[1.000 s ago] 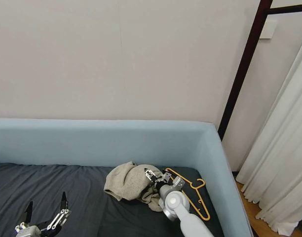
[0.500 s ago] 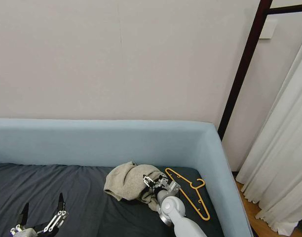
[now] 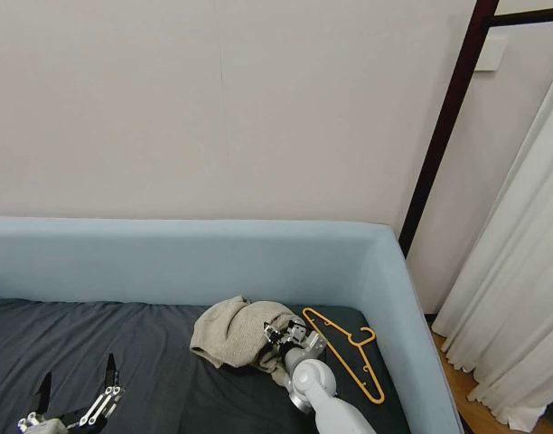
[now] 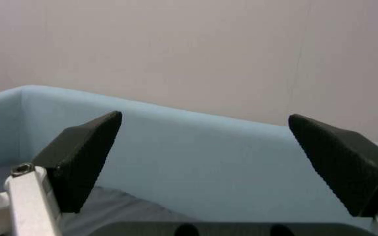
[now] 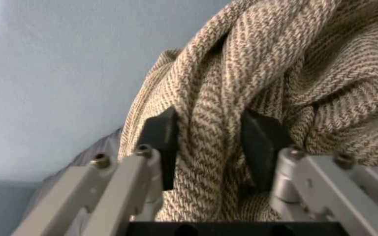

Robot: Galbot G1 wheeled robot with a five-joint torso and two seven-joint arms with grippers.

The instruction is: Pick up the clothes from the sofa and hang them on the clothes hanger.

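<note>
no readable text, no labels, no brand marks, no numbers on any surface

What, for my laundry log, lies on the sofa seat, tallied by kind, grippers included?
Beige knit sweater: 1
Orange clothes hanger: 1
Grippers: 2 (right gripper closing on a fold of the sweater; left gripper open, away from both items)
Total: 4
</note>
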